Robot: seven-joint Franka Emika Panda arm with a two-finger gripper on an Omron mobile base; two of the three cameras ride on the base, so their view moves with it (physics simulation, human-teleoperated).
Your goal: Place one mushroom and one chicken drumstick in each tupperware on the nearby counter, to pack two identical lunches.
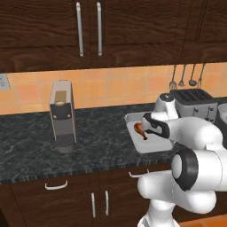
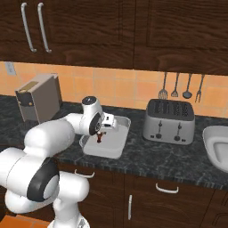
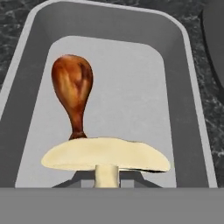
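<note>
You see black grey-veined counter (image 1: 35,146) over dark cabinets. Coffee machine (image 1: 61,116) stands left of its middle, toward back edge. Rectangular tupperware (image 2: 116,149) sits close to front edge, just left of silver toaster (image 2: 168,119). Second pale container (image 2: 216,147) sits at far right end, past toaster.

Right at your gripper's tips you see the cream-white, flat-capped mushroom (image 3: 106,158), stem toward the fingers. Beyond it a glossy reddish-brown chicken drumstick (image 3: 73,90) lies on the floor of the shallow pale grey tupperware (image 3: 131,87), fat end farthest away. Black veined stone counter (image 3: 210,100) surrounds the container.
</note>
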